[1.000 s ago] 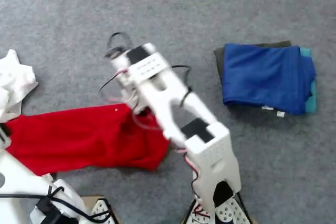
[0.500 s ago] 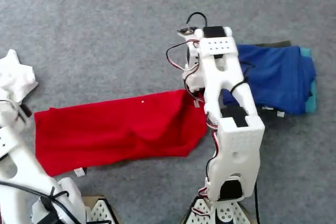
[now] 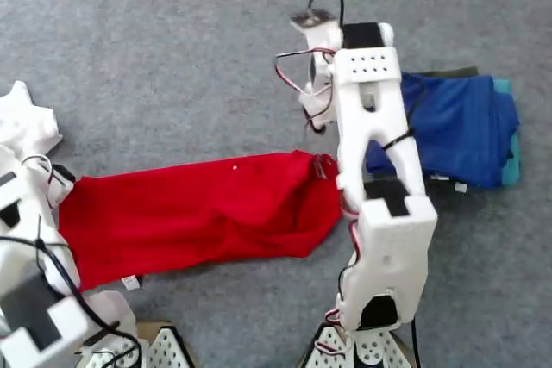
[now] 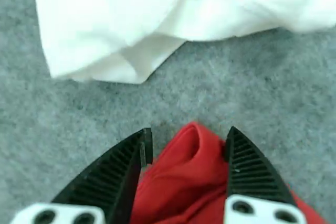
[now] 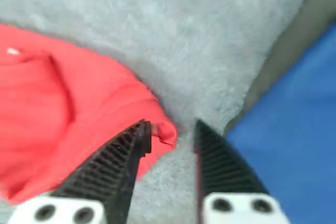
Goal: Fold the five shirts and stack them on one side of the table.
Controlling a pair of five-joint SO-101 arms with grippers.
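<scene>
A red shirt [image 3: 198,208] lies stretched across the front middle of the grey table. My right gripper [image 3: 323,163] hangs open just over its right corner, the jaws apart with the red tip [image 5: 165,132] between them and the cloth [image 5: 63,108] below. My left gripper [image 3: 62,180] is open at the shirt's left end, its fingers either side of a red bunch [image 4: 184,182]. A crumpled white shirt [image 3: 26,127] lies at the left edge, just beyond the left gripper [image 4: 186,142]. Folded shirts are stacked at the right, blue [image 3: 440,127] on top.
Under the blue shirt [image 5: 294,129], a teal edge [image 3: 511,152] and a dark layer [image 3: 362,96] stick out. Grey felt [image 3: 172,58] covers the whole table. Both arm bases stand at the front edge, the right one [image 3: 371,333] in front of the gap between the red shirt and the stack.
The right arm dragged the red shirt rightward, stretching it out, then lifted and opened over its corner. The left arm came in to the shirt's left end.
</scene>
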